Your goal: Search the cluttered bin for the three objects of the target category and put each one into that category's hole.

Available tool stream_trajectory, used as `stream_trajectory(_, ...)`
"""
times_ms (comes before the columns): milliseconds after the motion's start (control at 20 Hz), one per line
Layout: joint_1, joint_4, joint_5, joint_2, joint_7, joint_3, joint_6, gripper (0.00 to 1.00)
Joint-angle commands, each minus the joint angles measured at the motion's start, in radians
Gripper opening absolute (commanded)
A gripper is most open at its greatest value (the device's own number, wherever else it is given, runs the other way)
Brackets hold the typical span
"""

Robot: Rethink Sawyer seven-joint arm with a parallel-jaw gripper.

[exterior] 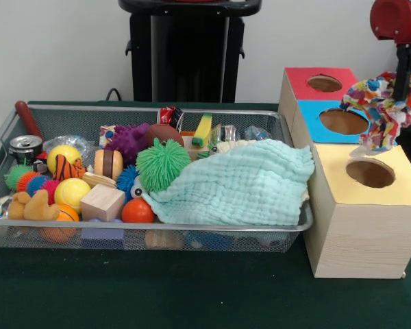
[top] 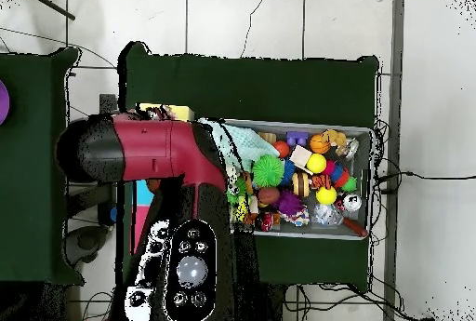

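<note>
Mint-green cloth (exterior: 240, 184) lies crumpled over the right half of a wire mesh bin (exterior: 0, 147) on my dark green table (exterior: 157, 295). Beside it in the bin sit a spiky green ball (exterior: 162, 164), a spiky purple ball (exterior: 129, 140), a yellow ball (exterior: 71, 192), a wooden cube (exterior: 103, 203), an orange ball (exterior: 137, 211), a tan plush toy (exterior: 33, 206) and a small can (exterior: 25, 147), all packed close together.

Just right of the bin stands a wooden box (exterior: 359, 233) with three round holes in its top: one in a red panel (exterior: 301, 81) at the back, one in a blue panel (exterior: 314, 116) in the middle, one in a yellow panel (exterior: 397, 161) at the front.

My gripper (exterior: 400, 86) hangs over the box from the upper right, pinching a multicoloured rag (exterior: 383, 110). The rag dangles between the blue and yellow holes, its lower end just above the yellow panel. From overhead, my red arm (top: 153, 148) covers the box.
</note>
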Motion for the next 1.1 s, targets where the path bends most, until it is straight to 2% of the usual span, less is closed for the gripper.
stream_trajectory(50,-0.069,0.019,0.0,0.086,0.103,0.116,-0.012,0.0)
stream_trajectory(350,-0.126,0.045,0.012,0.111,0.068,0.199,-0.089,0.0)
stream_trajectory(600,-0.239,0.131,0.017,0.118,0.015,0.357,-0.213,0.0)
stream_trajectory(850,-0.288,0.154,0.004,0.135,0.026,0.431,-0.207,0.0)
stream_trajectory(1100,-0.291,0.151,-0.012,0.151,0.051,0.437,-0.158,0.0)
